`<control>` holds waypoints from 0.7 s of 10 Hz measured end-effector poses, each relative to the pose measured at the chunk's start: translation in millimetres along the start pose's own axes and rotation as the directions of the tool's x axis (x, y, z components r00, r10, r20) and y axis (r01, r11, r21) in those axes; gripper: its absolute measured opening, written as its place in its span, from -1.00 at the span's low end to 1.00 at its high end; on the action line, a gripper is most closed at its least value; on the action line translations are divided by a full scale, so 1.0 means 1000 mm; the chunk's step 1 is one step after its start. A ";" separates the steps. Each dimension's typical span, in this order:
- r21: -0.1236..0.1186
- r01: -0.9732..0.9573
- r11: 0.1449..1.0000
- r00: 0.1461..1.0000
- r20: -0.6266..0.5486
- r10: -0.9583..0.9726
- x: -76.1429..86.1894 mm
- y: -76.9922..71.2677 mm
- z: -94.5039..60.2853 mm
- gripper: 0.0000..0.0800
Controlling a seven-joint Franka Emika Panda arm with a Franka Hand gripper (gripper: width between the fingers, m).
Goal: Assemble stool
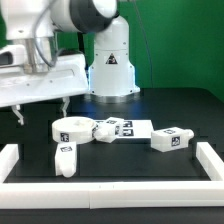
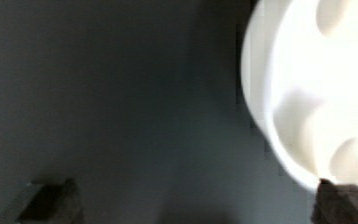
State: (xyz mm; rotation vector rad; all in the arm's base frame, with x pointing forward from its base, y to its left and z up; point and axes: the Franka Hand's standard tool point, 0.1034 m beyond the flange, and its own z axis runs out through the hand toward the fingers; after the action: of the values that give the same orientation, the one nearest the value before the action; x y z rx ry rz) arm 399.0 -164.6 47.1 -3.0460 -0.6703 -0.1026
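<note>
The round white seat [image 1: 72,128] lies on the dark table at the exterior view's left of centre. One white leg [image 1: 67,158] lies just in front of it, and another leg [image 1: 172,140] lies at the right. A third tagged piece [image 1: 104,128] lies against the seat's right side. My gripper [image 1: 42,111] hangs open and empty above the table, up and to the left of the seat. In the wrist view the gripper [image 2: 197,205] is open over bare table, and a blurred white rounded part [image 2: 318,90] lies beside one fingertip [image 2: 345,198].
The marker board [image 1: 135,128] lies flat behind the middle of the table. A white edge rail [image 1: 110,171] runs along the front and up both sides. The robot's white base [image 1: 110,65] stands at the back, with a green wall behind.
</note>
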 end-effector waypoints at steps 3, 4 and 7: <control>0.013 0.071 0.997 0.996 0.044 -0.072 -0.016 -0.011 0.022 0.62; 0.017 0.070 0.997 0.996 0.052 -0.070 -0.018 -0.014 0.028 0.62; 0.023 0.070 0.997 0.996 0.060 -0.072 -0.017 -0.012 0.037 0.56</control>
State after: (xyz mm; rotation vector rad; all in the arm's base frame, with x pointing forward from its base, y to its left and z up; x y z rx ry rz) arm 380.9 -159.4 9.1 -3.0168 -0.7785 -0.0034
